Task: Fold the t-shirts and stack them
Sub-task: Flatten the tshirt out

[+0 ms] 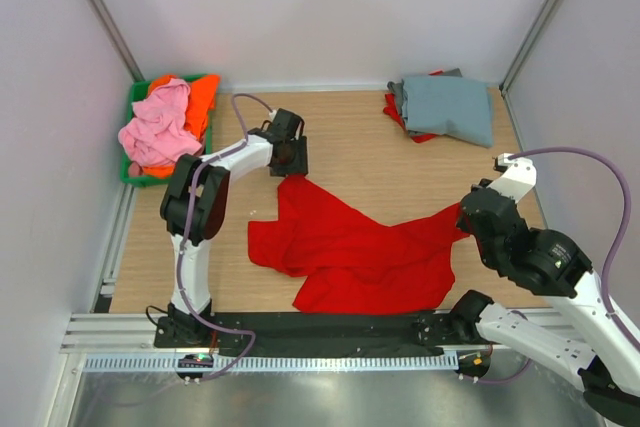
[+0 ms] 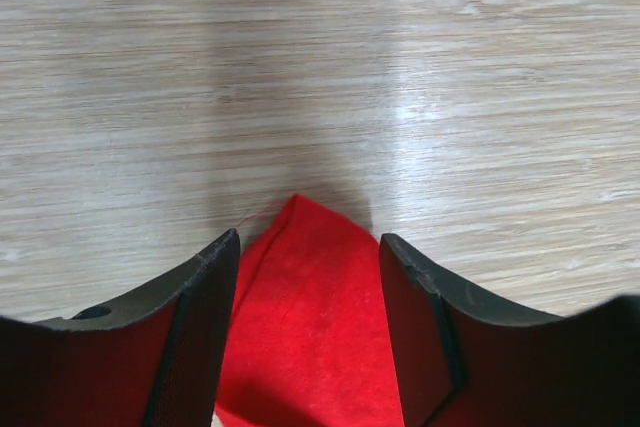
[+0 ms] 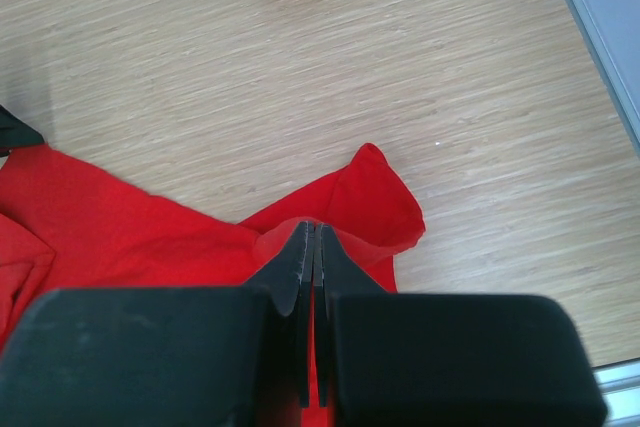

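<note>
1. Left gripper [image 2: 308,247]: I see its jaws standing apart, straddling the far corner of the red shirt [image 1: 360,252]. The corner lies on the table between them.
2. Right gripper [image 3: 315,239]: jaws together, pinching the red shirt's right edge. A rounded fold of cloth sits just beyond the tips.
3. Red shirt: crumpled across the table's near middle, drawn out between my two grippers.
4. Table [image 1: 360,137]: pale wood grain, with a metal rail [image 1: 110,329] along the near edge.
5. Far right corner: grey shirt [image 1: 450,107] folded atop a second red shirt [image 1: 398,113].
6. Far left corner: green bin [image 1: 128,179] holding a pink shirt [image 1: 155,127] and an orange shirt [image 1: 203,97].
7. Room: plain white walls [image 1: 330,7] on three sides.
</note>
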Robot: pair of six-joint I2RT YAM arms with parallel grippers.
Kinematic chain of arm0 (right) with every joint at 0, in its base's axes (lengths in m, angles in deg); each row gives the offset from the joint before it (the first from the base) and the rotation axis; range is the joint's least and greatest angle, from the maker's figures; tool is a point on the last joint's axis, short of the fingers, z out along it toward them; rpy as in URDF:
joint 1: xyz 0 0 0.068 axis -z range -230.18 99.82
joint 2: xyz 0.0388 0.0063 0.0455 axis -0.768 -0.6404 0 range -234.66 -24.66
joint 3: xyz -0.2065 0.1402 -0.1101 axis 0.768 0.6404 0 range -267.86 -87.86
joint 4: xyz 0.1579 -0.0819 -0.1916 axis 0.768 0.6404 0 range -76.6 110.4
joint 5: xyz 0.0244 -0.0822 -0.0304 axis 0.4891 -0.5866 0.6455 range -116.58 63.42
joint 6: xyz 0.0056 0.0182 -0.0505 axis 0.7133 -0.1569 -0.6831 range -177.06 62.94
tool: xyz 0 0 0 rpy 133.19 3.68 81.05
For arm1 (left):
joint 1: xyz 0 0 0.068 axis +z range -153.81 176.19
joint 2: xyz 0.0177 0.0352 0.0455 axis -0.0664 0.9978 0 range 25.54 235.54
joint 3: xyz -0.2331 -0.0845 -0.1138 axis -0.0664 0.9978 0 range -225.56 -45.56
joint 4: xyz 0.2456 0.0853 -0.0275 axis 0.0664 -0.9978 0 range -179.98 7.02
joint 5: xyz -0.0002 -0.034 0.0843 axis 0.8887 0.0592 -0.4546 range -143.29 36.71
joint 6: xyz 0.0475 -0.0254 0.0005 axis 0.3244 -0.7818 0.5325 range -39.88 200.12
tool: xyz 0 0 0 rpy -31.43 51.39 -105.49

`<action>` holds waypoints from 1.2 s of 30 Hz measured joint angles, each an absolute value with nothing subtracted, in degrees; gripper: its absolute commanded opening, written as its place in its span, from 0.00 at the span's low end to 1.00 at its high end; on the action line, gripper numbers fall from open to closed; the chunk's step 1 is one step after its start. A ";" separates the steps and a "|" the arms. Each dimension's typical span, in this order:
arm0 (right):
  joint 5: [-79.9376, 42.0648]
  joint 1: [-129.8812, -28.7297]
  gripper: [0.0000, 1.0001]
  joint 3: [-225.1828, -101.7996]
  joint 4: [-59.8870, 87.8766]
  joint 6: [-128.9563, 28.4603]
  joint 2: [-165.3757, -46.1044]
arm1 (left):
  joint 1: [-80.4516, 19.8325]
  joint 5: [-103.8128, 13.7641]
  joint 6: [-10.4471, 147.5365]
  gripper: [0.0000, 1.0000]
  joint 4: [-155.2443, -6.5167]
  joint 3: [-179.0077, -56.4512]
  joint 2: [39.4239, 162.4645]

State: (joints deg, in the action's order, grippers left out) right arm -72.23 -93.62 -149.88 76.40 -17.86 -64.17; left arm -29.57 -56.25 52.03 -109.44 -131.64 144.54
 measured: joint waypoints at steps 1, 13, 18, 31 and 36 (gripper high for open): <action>-72.23 -93.62 0.01 -149.88 76.40 -17.86 -64.17 | -29.57 -56.07 52.05 0.56 -109.18 -131.60 144.56; -72.23 -93.62 0.01 -149.72 76.40 -17.86 -64.14 | -29.87 -52.84 51.83 0.00 -106.23 -132.32 146.18; -71.79 -93.62 0.01 -149.68 76.38 -18.12 -64.14 | -30.09 -52.75 51.83 0.00 -107.65 -130.07 143.05; -70.35 -93.62 0.01 -175.27 78.24 -27.83 -67.64 | -30.64 -55.92 52.07 0.00 -120.22 -129.33 101.74; -67.55 -93.62 0.01 -189.24 77.69 -33.18 -68.67 | -30.71 -56.33 52.16 0.00 -127.50 -133.39 91.29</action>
State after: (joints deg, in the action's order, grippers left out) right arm -67.55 -93.62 -189.24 77.69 -33.18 -68.67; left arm -30.71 -56.33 52.16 -127.50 -133.39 91.29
